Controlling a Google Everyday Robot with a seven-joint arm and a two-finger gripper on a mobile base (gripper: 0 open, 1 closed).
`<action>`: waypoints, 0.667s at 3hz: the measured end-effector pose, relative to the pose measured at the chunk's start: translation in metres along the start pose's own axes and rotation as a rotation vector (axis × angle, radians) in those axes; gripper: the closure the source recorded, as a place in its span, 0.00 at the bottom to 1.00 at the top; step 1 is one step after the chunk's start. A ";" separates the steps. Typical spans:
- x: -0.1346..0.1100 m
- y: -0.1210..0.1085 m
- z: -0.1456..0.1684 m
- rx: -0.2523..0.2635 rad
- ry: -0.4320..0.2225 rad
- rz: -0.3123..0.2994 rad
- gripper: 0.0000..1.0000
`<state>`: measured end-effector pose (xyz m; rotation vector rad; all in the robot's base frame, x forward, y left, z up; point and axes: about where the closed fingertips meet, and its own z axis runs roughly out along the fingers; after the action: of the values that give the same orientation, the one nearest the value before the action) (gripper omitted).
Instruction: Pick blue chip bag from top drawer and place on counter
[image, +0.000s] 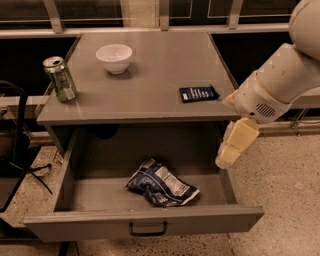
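The top drawer (145, 227) stands pulled out. The blue chip bag (162, 184) lies crumpled on its floor, right of centre. The claw (230, 152) hangs above the drawer's right wall, apart from the bag; it is open. The surface (150, 95) carries a white bowl (114, 57), a green can (60, 78) and a dark flat packet (198, 93).

Your arm (285, 80): cut off top-right | gripper (226, 157): over right wall of top drawer (145, 219), hiding part | blue chip bag (162, 184) print: unreadable
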<state>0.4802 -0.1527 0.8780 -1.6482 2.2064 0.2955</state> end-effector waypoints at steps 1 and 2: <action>0.000 0.000 0.000 -0.002 -0.001 0.001 0.00; 0.006 -0.003 0.009 -0.030 0.011 0.052 0.00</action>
<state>0.4835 -0.1559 0.8671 -1.6129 2.2662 0.3359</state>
